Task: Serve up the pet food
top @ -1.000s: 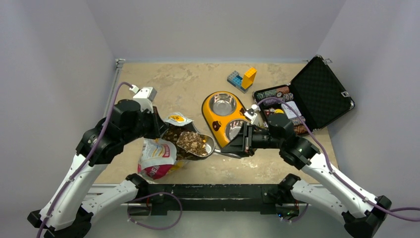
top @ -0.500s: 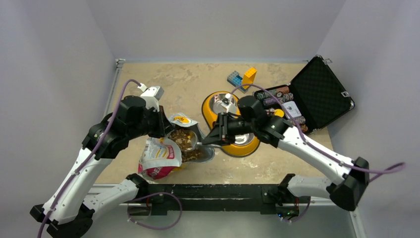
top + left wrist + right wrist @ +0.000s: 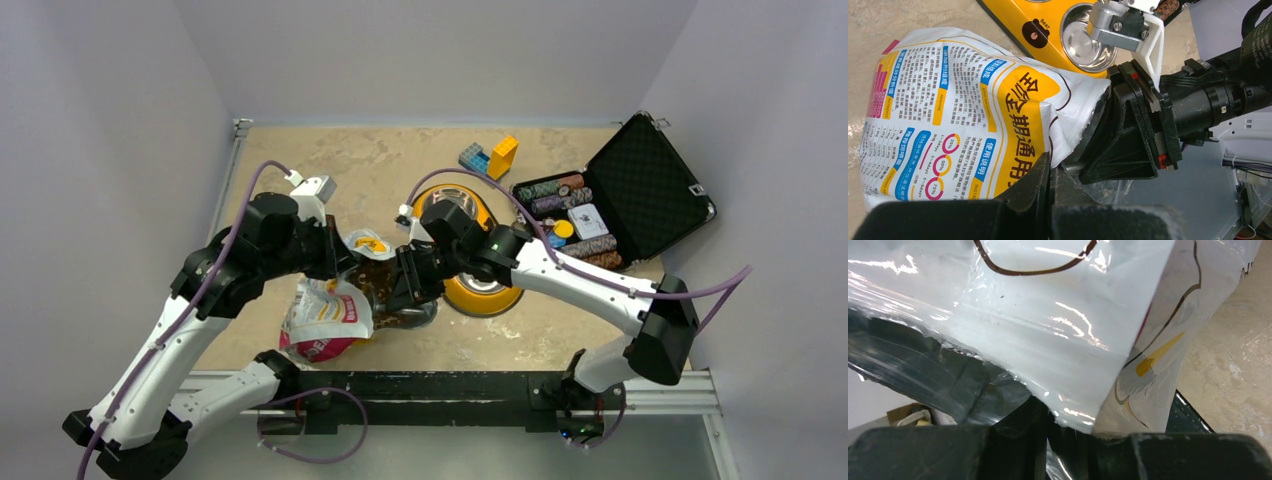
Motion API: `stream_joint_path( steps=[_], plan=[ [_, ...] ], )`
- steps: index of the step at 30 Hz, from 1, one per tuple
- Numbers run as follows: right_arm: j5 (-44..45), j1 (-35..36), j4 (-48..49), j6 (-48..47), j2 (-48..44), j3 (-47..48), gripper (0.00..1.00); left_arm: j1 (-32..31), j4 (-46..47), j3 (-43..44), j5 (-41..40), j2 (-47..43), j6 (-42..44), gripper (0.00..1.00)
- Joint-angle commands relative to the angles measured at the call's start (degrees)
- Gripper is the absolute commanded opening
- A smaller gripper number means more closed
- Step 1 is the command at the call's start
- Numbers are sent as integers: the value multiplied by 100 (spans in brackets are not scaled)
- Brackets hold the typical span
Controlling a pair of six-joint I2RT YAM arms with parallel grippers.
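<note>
1. Now the R arm is swung hard left. A sec ago its wrist sat near the yellow feeder [image 3: 490,298]; the right gripper [image 3: 402,285] is now at the bag mouth. Judgement: this is a reach into the bag for more food, not a pour, so serving isn't done.
2. L arm barely shifted over the same sec. The left gripper [image 3: 1050,175] is clamped tight on the bag's torn lip and holds the mouth up and open.
3. Bag [image 3: 322,315] lies on the table between the arms. Its long axis runs from the pink bottom end at near-left up to the mouth at far-right. Mouth faces the feeder and the R gripper.
4. Feeder sits just right of the bag, not moved. Its near cup shows bare steel in the L wrist view, no food seen there.
5. Grey shiny inner lip of the bag [image 3: 421,316] shows below the R gripper at the mouth. R jaws stand narrow, with bag film right up against them in the R wrist view. Can't tell what, if anything, they grip; scoop handle hidden.
6. Pet food [image 3: 378,282]: brown kibble sits at the open mouth, between the two grippers. A sec ago much more of it showed; the R wrist now covers part.
</note>
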Motion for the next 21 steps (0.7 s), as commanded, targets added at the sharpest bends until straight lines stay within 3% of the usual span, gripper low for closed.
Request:
stream_joint_path(
  steps=[1, 16, 19, 21],
  plan=[
    [-73, 206, -50, -505, 104, -79, 2, -6, 751, 200, 212, -4, -149, 0],
    [468, 1063, 257, -840, 530, -319, 35, -6, 808, 325, 185, 52, -221, 0],
    [847, 1276, 419, -900, 602, -337, 36, -6, 792, 351, 189, 59, -227, 0],
    [1101, 1386, 469, -930, 655, -352, 28, -5, 767, 355, 178, 33, -216, 0]
  ],
)
